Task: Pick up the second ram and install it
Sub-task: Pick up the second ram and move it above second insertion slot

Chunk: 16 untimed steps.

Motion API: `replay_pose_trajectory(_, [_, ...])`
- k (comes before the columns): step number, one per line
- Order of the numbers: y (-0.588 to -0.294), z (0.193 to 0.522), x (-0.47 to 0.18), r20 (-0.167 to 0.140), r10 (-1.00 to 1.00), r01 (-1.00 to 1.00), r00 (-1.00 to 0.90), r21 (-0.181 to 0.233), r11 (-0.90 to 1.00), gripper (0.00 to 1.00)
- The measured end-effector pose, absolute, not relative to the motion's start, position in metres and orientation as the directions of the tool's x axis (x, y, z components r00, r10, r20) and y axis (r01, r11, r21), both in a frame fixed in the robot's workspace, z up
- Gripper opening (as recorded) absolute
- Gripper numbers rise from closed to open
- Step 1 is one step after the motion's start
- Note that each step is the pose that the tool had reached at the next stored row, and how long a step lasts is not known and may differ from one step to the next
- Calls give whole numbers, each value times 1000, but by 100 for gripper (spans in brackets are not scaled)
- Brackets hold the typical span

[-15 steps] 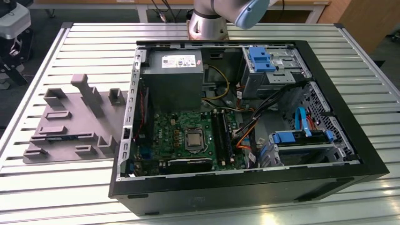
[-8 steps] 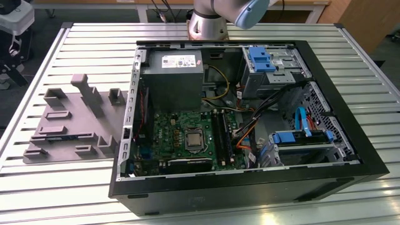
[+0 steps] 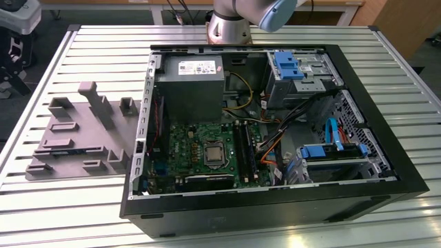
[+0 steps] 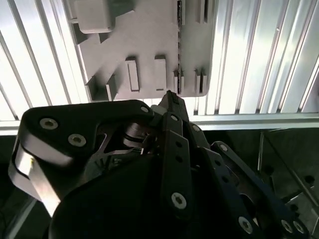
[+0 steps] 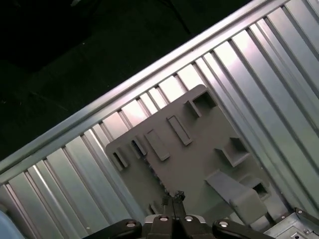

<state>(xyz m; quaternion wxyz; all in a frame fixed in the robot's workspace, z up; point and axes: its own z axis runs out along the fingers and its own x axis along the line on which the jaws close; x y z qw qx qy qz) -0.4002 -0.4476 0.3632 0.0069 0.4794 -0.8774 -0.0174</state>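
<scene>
Second wrist view, looking down past the claw (image 4: pixel 169 97): clenched, fingertips pressed together on nothing, hanging above the grey slotted holder on the slatted aluminium table (image 4: pixel 249 50). Ahead of the fingertips and well below them, on the grey slotted holder (image 4: pixel 149 35), the second ram (image 4: pixel 178 40) — a thin dark stick, seemingly standing on edge in a groove, apart from the claw and untouched. Also in the exterior view, the second ram (image 3: pixel 71 151) as a dark-blue strip low on the holder, beside the case. Same clenched claw (image 5: pixel 175 195) in the first wrist view, poised over the holder. Probably very light and stiff, yet fragile: thin board, small chips, bare contacts along one long edge, little tolerance for bending or twisting. Best taken, by the look of it, across its thickness at mid-length on the upper long edge, flat against both faces — never on the contact edge. Smooth faces, so likely slippery under a weak pinch; firm but gentle pressure called for.
</scene>
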Motion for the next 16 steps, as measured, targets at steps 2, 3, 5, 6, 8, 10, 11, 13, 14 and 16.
replay_pose_trajectory(2, [-448, 363, -400, -5, -858, -857, -514, 37, 514, 11])
replay_pose_trajectory(3, [-448, 363, -400, -5, -865, -865, -501, 37, 501, 11])
replay_pose_trajectory(5, [-448, 363, -400, -5, -881, -880, -473, 37, 473, 11])
replay_pose_trajectory(6, [-448, 362, -400, -5, -889, -888, -459, 37, 458, 11])
replay_pose_trajectory(8, [-448, 362, -400, -4, -905, -904, -426, 37, 426, 11])
replay_pose_trajectory(10, [-448, 361, -400, -4, -919, -919, -394, 37, 393, 11])
replay_pose_trajectory(11, [-448, 361, -400, -5, -926, -926, -377, 37, 376, 11])
replay_pose_trajectory(13, [-448, 360, -400, -5, -940, -939, -342, 37, 341, 11])
replay_pose_trajectory(14, [-448, 359, -400, -5, -946, -945, -325, 37, 324, 11])
replay_pose_trajectory(16, [-448, 359, -400, -5, -957, -956, -290, 37, 290, 11])
